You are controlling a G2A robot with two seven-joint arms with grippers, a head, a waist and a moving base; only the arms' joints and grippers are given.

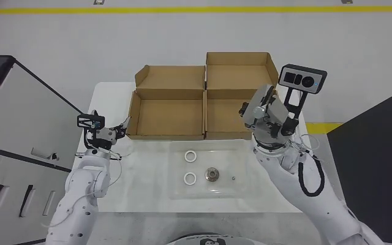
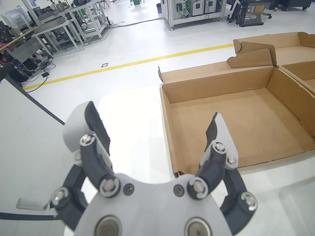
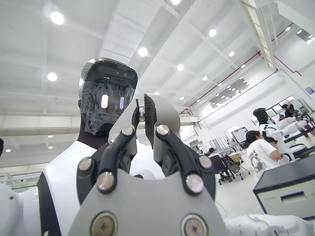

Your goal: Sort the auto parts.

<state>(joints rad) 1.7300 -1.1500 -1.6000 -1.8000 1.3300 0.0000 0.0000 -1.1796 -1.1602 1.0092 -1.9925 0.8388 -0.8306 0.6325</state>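
Close to the robot, on the white bench [image 1: 144, 177], lies a clear sheet [image 1: 226, 191] with small parts on it. Two white rings sit one behind the other, the near ring [image 1: 190, 179] and the far ring [image 1: 191, 156]. Just beside the near ring is a round metal part [image 1: 212, 174]. A tiny dark bit [image 1: 234, 179] lies a little more to the right.

Further back, the left hand [image 2: 153, 114] hangs by the near left corner of the left box [image 2: 246, 124]. It is spread wide with nothing in it. The right hand [image 3: 141, 104] is lifted up with its fingers pointing up. It is squeezed narrow on a small shiny metal piece [image 3: 142, 116].

At the back, the right box [image 1: 229, 113] stands touching the left box. Both are brown and open.
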